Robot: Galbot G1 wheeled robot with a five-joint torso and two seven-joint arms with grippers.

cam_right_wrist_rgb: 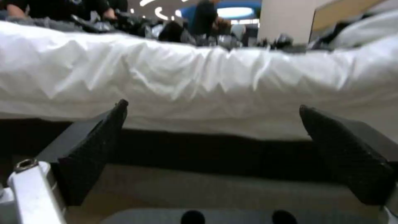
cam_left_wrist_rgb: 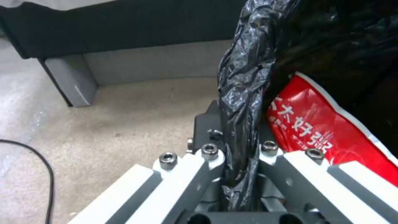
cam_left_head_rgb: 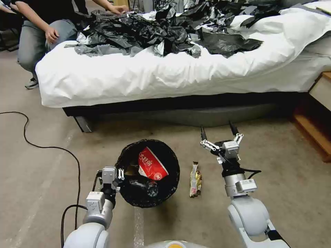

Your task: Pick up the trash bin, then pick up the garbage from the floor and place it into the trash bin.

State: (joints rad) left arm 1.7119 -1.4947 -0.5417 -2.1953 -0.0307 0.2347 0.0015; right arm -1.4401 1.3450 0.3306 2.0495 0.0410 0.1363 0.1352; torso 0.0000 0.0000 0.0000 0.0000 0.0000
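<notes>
Clamped on the bagged rim of the bin [cam_left_head_rgb: 148, 172], the left gripper [cam_left_head_rgb: 119, 174] holds it beside the robot; a red wrapper [cam_left_head_rgb: 150, 164] and other litter already lie inside; one gold wrapper [cam_left_head_rgb: 195, 179] is left on the floor just right of the bin; the right gripper [cam_left_head_rgb: 220, 134] hangs beyond it, jaws spread and empty; beige carpet [cam_left_head_rgb: 41, 193] runs to a bed [cam_left_head_rgb: 155, 75] strewn with black sheets [cam_left_head_rgb: 165, 31].

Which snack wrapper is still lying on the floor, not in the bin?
The gold wrapper, on the carpet between the trash bin and the open right hand. The red wrapper is already inside the bin.
</notes>
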